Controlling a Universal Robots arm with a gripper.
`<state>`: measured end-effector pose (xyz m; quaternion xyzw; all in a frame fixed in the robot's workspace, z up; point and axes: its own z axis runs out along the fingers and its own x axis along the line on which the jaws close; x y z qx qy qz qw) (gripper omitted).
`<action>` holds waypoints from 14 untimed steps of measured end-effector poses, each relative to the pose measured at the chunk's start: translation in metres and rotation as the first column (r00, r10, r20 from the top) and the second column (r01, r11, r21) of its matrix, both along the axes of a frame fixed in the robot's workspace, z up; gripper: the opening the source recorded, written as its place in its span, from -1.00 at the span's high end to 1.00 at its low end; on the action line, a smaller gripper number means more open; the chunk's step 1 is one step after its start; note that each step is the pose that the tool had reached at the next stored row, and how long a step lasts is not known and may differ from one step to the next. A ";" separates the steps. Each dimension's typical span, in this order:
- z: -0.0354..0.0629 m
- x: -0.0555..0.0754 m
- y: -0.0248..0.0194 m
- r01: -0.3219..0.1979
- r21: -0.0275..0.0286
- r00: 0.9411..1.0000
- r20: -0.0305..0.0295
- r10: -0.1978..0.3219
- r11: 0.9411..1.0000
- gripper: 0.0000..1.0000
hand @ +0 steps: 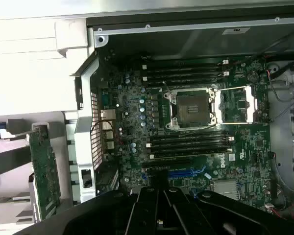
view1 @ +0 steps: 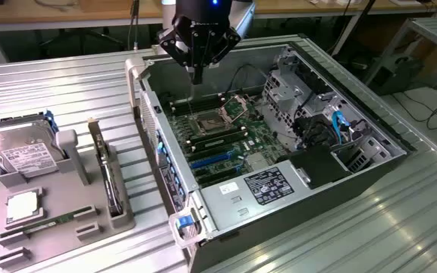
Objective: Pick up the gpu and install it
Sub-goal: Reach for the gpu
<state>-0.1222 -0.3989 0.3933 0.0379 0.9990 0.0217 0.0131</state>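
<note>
We see a ribbed metal bench carrying an open case, which lies on its side with the motherboard facing up. Just beside the case, on the exterior view's left, sits a grey holder. A hard drive leans in the holder's part farthest from the case. The gpu stands on edge in the holder's slot nearest the case, its pale bracket at the far end, nothing touching it. The fingers hang over the case's far end, above the motherboard, clenched together and grasping nothing, well apart from the gpu. A green memory stick lies low in the holder, farther from the case than the gpu. Inside the case, the socket sits below the fingers.
</note>
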 end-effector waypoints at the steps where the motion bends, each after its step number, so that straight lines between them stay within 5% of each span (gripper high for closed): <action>1: 0.0000 -0.001 0.0000 0.000 0.000 1.000 0.000 0.000 1.000 0.79; 14: 0.0000 -0.021 -0.0010 0.000 0.000 1.000 0.000 0.000 1.000 0.79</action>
